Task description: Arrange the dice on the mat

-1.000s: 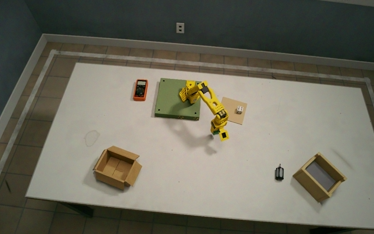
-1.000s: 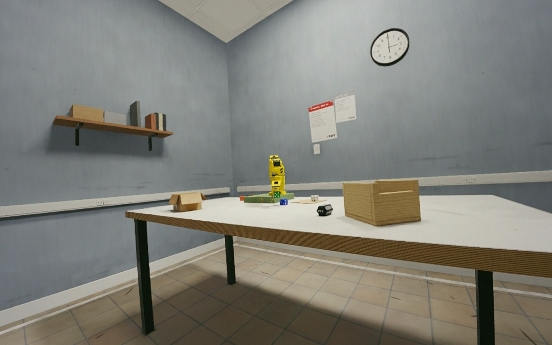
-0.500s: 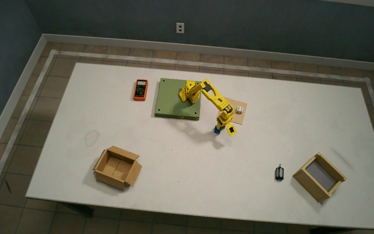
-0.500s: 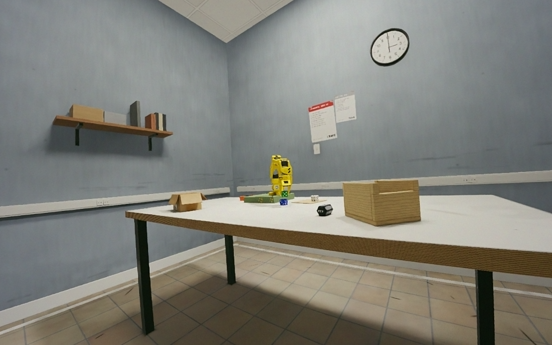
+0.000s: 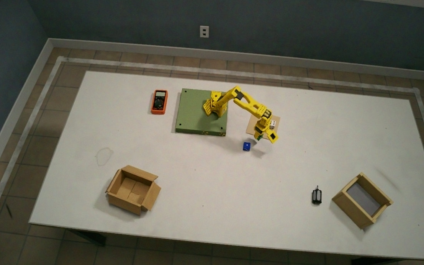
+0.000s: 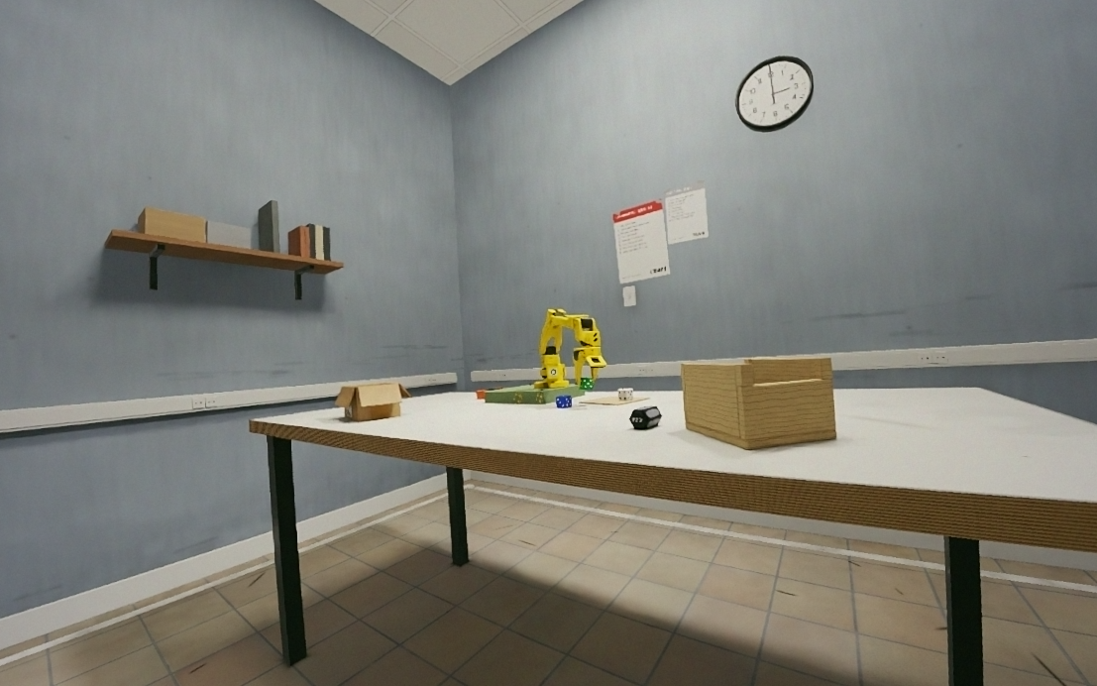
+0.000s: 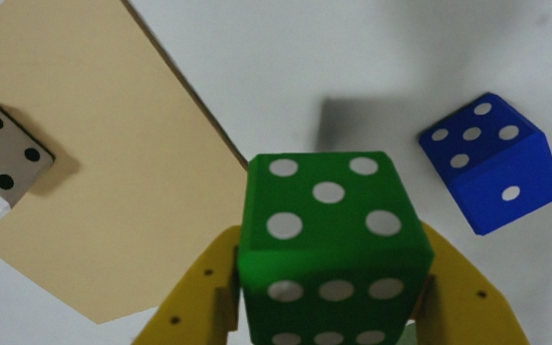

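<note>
My gripper (image 5: 260,137) (image 6: 588,383) (image 7: 333,269) is shut on the green die (image 6: 586,386) (image 7: 329,204), held above the table near the mat's edge. In the wrist view its far face shows five pips and its nearer face six. The blue die (image 5: 246,146) (image 6: 563,400) (image 7: 488,165) sits flat on the table off the mat, one pip on top. The white die (image 5: 272,124) (image 6: 625,394) (image 7: 7,155) sits on the tan mat (image 5: 251,127) (image 7: 120,125); a side face shows four pips. Its top is only partly in the wrist view. The arm covers part of the mat in the top view.
The arm stands on a green base (image 5: 192,113) (image 6: 517,397). An orange multimeter (image 5: 159,102) lies left of it. A cardboard box (image 5: 131,191) (image 6: 371,403) stands front left. A black object (image 5: 316,196) (image 6: 644,416) and a wooden box (image 5: 355,205) (image 6: 756,404) are at the right.
</note>
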Controlling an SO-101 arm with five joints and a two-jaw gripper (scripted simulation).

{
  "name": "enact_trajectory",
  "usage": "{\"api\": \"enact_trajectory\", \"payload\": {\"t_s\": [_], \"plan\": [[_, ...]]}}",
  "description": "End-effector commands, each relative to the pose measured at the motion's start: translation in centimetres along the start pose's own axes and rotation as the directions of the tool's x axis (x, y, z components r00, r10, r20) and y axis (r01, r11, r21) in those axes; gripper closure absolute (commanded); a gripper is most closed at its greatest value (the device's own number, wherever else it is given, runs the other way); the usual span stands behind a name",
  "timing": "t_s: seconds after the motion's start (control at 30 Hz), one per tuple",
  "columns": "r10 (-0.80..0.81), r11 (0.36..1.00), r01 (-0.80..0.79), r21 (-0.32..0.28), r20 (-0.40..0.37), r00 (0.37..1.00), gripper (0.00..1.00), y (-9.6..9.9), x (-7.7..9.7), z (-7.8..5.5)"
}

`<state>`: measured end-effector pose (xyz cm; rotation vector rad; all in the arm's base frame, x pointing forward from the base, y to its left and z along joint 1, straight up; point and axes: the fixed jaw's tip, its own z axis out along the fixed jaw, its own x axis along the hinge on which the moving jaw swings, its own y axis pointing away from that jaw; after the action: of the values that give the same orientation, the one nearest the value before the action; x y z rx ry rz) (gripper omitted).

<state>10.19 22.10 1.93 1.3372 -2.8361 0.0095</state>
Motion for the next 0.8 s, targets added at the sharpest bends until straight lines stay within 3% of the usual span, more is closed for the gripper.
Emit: {"api": "enact_trajectory", "payload": {"t_s": [0.0, 0.3, 0.77], "plan": [[-0.011, 1.0, 0.011, 0.003, -0.017, 1.0, 1.0, 0.4, 0.2, 0.2], [-0.046, 0.999, 0.046, 0.003, -0.017, 0.999, 1.0, 1.3, 0.4, 0.2], [-0.304, 0.953, 0.304, 0.006, -0.016, 0.952, 1.0, 7.1, 3.1, 0.3]]}}
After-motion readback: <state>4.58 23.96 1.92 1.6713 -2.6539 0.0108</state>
